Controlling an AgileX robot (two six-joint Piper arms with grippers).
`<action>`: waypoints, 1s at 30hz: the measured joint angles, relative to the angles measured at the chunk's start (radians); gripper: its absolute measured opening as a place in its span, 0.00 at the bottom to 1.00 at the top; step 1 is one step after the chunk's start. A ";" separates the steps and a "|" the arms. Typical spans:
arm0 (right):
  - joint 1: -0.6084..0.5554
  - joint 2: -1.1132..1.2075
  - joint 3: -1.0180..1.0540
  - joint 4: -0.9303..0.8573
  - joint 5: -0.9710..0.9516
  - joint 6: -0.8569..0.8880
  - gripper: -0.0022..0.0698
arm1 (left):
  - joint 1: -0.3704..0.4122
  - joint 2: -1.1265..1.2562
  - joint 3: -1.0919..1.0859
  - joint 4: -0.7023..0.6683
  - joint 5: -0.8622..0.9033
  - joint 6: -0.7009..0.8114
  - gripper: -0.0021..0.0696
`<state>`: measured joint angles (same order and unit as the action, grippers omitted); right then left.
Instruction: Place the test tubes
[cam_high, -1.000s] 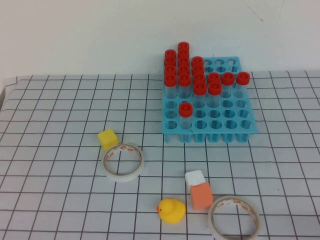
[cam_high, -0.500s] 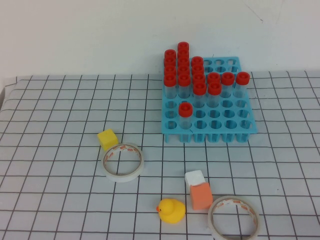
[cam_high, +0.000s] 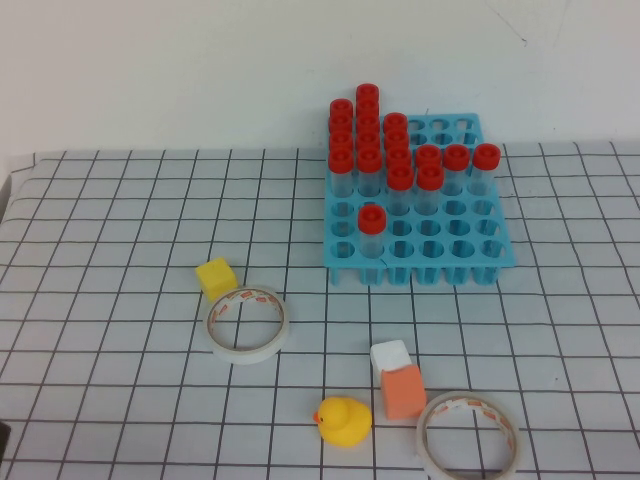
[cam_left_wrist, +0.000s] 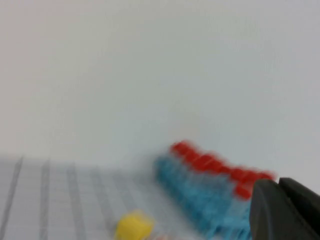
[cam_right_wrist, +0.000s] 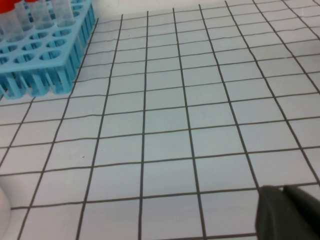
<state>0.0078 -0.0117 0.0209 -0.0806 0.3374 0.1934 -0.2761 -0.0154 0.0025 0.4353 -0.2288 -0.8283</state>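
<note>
Test tubes (cam_high: 400, 178) with red caps stand upright in the blue rack (cam_high: 470, 250) at the far side of the gridded table (cam_high: 120, 230), crowding its far-left holes. A lone tube (cam_high: 371, 232) stands apart in a nearer row, second column from the left. Left gripper (cam_left_wrist: 281, 200) — fingers pressed together, holding nothing — hangs above the table's left part, facing the rack and the yellow cube (cam_high: 215, 276). Right gripper (cam_right_wrist: 285, 200), likewise closed and empty, hovers low over bare grid to the right of the rack. One tape roll (cam_high: 246, 350) lies just beside the yellow cube. Nearer are a duck (cam_high: 345, 420), an orange block (cam_high: 403, 392) touching a white block (cam_high: 389, 354), and a second tape roll (cam_high: 428, 440).
</note>
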 joint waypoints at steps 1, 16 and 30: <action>0.000 0.000 0.000 0.000 0.000 0.000 0.03 | 0.000 0.000 0.002 -0.081 0.062 0.059 0.03; -0.001 0.000 -0.001 0.001 0.002 0.000 0.03 | 0.184 0.000 -0.007 -0.330 0.652 0.444 0.03; -0.001 0.000 -0.001 0.001 0.002 0.000 0.03 | 0.248 0.000 0.014 -0.568 0.532 1.122 0.03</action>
<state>0.0063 -0.0117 0.0195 -0.0791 0.3397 0.1934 -0.0282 -0.0154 0.0168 -0.1323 0.3033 0.2939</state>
